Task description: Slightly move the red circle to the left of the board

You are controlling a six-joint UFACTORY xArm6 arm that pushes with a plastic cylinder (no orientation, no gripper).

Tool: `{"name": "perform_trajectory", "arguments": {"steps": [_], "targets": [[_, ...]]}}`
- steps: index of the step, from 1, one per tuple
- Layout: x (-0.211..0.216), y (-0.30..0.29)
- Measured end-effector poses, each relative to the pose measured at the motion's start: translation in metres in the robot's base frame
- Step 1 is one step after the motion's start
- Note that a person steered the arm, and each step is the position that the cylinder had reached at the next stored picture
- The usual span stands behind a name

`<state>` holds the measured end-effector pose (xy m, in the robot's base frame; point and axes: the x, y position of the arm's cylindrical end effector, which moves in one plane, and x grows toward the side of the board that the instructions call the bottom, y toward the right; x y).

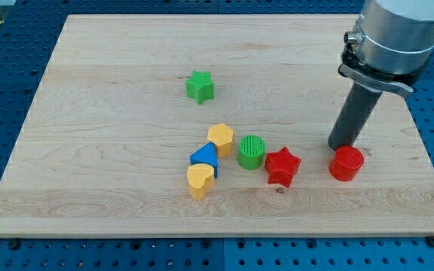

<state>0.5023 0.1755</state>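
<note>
Pushing from eleven o'clock with my tip (343,146), a bare rod with no gripper, risks driving the red circle (346,163) down-right, not left toward the red star (282,166)

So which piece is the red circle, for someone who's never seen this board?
Start at the big grey arm at the view's right and follow its dark rod down to my tip. The red circle sits just below it, touching or nearly so. Unlike the red star to its left, it is a round, smooth-sided cylinder.
</note>
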Motion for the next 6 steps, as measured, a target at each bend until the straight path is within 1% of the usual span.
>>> {"name": "perform_trajectory", "arguments": {"steps": [1,2,3,4,5,6], "targets": [[0.000,0.038],[0.015,0.049],[0.040,0.040],[0.041,0.037],[0.015,0.037],[0.029,0.027]]}}
